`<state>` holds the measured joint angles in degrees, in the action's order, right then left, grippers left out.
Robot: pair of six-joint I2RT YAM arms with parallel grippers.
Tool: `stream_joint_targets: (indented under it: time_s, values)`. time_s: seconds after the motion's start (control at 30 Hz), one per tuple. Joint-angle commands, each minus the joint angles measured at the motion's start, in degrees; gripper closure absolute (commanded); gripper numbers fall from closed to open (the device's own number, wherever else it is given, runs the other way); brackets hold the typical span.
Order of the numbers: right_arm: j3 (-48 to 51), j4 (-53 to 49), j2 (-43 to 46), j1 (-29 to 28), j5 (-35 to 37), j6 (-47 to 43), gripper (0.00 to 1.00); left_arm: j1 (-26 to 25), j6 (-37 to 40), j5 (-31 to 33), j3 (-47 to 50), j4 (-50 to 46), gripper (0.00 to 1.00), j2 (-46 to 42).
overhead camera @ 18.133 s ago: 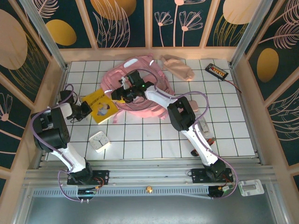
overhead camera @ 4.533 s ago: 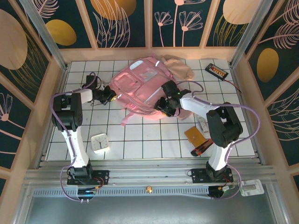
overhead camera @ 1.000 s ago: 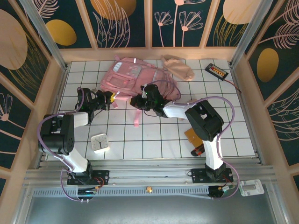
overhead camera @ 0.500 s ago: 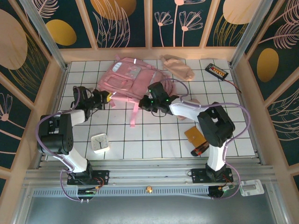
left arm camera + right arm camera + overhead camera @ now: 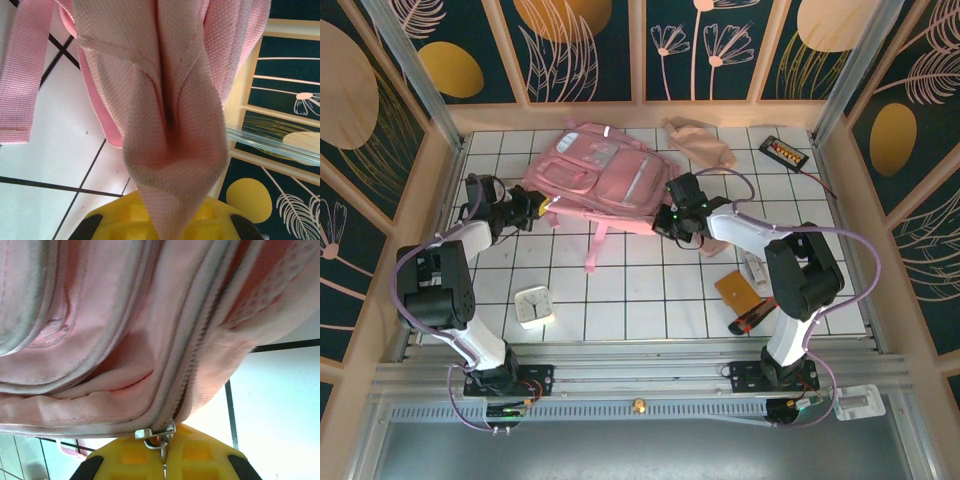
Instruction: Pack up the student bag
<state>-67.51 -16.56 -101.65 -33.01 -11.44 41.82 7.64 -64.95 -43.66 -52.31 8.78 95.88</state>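
The student bag (image 5: 600, 178) lies flat on the far left-middle of the tiled table (image 5: 650, 300), front pockets up, one loose strap (image 5: 599, 250) trailing toward me across the tiles. I am at both of its sides.

My left gripper (image 5: 542, 208) is at the bag's left edge, clamped tight on a fold of its woven pink fabric (image 5: 170, 150). In my left wrist view that fold runs down between my yellow pads (image 5: 117, 222), and the cloth bunches above them.

My right gripper (image 5: 670, 222) sits at the bag's near right edge, closed just as tight. In my right wrist view the metal zip pull (image 5: 159, 436) is pinched between the pads, with the zip track running up and away over the bulging side of the bag.

Just beyond the bag's far right corner lies a beige-pink cloth pouch (image 5: 700, 143), and further right a black charger (image 5: 784, 152). Near my left arm's base stands a small white clock (image 5: 532, 305). On my right, well apart from the bag, lie a flat orange-brown card (image 5: 736, 290) and a red pen (image 5: 752, 318).
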Motion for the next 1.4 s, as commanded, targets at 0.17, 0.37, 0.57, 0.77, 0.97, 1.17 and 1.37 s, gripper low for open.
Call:
stream_joint_targets:
  time_s: [0.17, 0.37, 0.57, 0.77, 0.97, 1.17, 1.37]
  values:
    - [-6.69, -6.34, -2.75, -1.74, 4.94, -6.64, 1.0, 5.34, 16.87, 4.46, -20.02, -14.86, 1.0, 10.47]
    - [-14.14, -3.25, -8.09, -5.3, -2.07, -10.16, 1.0, 5.17, 17.92, 3.78, -22.91, -15.66, 0.66, 12.94]
    - [-20.47, -3.25, -12.43, -6.62, -7.19, -10.42, 1.0, 4.63, 16.69, 4.54, -13.0, -12.75, 0.49, 5.48]
    - [-23.37, -7.47, -13.68, -5.39, -11.11, -14.22, 1.0, -1.6, 11.58, 4.43, -1.8, -10.92, 0.33, -4.28]
    - [-23.28, -9.03, -12.91, -3.64, -15.77, -17.12, 1.0, -10.87, -6.91, 6.81, 11.05, 2.26, 0.26, -13.87]
    - [-22.67, -9.36, -12.59, -3.63, -18.21, -19.13, 1.0, -19.19, -14.97, 10.08, 14.13, 6.58, 0.23, -14.89]
    - [-22.11, -9.48, -11.68, -4.18, -18.53, -19.67, 1.0, -23.89, -23.37, 11.55, 13.66, 17.59, 0.22, -7.01]
